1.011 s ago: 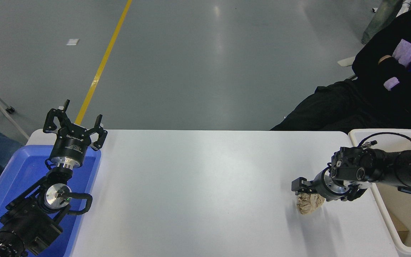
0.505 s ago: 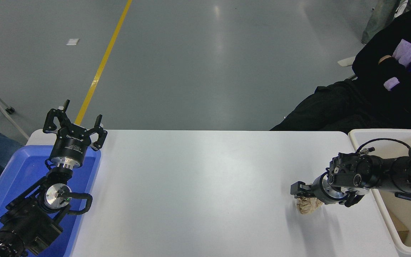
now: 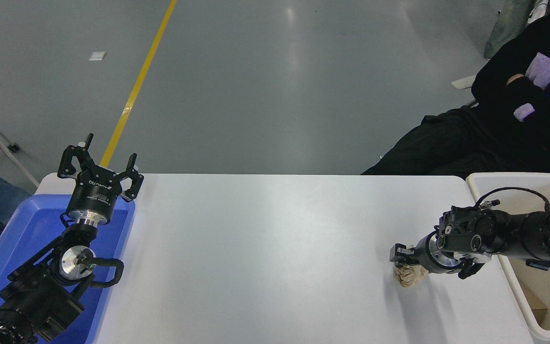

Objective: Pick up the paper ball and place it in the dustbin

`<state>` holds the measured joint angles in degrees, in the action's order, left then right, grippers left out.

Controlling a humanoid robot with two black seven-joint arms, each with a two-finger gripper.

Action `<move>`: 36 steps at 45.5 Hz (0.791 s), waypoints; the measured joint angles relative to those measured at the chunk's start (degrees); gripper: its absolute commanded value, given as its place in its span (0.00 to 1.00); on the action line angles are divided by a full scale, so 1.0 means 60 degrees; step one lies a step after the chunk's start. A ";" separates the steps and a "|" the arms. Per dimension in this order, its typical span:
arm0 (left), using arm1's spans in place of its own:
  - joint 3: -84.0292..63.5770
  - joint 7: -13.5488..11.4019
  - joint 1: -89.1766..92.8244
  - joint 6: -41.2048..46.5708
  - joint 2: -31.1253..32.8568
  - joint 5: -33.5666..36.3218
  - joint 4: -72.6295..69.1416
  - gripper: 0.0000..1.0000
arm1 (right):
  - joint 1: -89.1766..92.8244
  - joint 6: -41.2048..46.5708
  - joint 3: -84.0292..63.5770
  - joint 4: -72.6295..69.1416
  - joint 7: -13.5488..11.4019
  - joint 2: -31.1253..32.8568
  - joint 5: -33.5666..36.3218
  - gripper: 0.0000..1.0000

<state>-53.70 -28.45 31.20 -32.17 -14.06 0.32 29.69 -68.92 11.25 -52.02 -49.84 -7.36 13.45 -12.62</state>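
On my white rectangular bench (image 3: 275, 248), the crumpled tan paper ball (image 3: 407, 276) lay near the right end, under the right gripper (image 3: 403, 260). The cream-white plastic dustbin (image 3: 513, 177) stood just beyond the bench's right edge. The shallow blue plastic tray (image 3: 12, 239) sat at the left end, beneath the left gripper (image 3: 99, 160). A seated person (image 3: 504, 124) was behind the far right corner.

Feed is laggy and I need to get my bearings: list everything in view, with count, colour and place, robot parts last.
paper ball: one, tan, right side of table, under the right gripper
dustbin: one, cream-white, off the table's right edge
blue tray: one, blue, at the table's left end
table: one, white, centre
yellow floor line: one, on grey floor beyond the table
person: one, in black, seated far right
left gripper: black, open, parked over the tray
right gripper: black, down at the ball; grip unclear
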 measured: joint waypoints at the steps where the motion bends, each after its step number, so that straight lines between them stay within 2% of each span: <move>1: 0.0000 0.0000 0.0000 0.0000 0.0000 0.0000 0.0000 0.98 | 0.0000 -0.0002 0.0004 0.0000 0.0000 0.0000 0.0000 0.62; 8: 0.0000 0.0000 0.0000 0.0000 0.0000 0.0000 0.0000 0.98 | 0.0008 -0.0008 0.0015 0.0000 0.0000 -0.0001 0.0011 0.60; 12: 0.0000 0.0000 0.0000 0.0000 0.0000 0.0000 0.0000 0.98 | 0.0010 -0.0010 0.0020 0.0000 0.0000 -0.0001 0.0017 0.53; 26: 0.0000 0.0000 0.0000 0.0000 0.0000 0.0000 -0.0001 0.98 | 0.0005 -0.0013 0.0026 0.0000 0.0000 0.0017 0.0026 0.49; 30: 0.0000 0.0000 0.0000 0.0000 0.0000 0.0001 -0.0001 0.98 | 0.0003 -0.0014 0.0027 0.0000 0.0000 0.0027 0.0031 0.44; 36: 0.0000 0.0000 0.0000 0.0000 0.0000 0.0003 -0.0001 0.98 | 0.0002 -0.0015 0.0027 0.0000 -0.0005 0.0034 0.0050 0.42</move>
<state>-53.70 -28.45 31.21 -32.17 -14.06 0.33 29.68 -68.90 11.16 -51.86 -49.83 -7.39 13.66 -12.32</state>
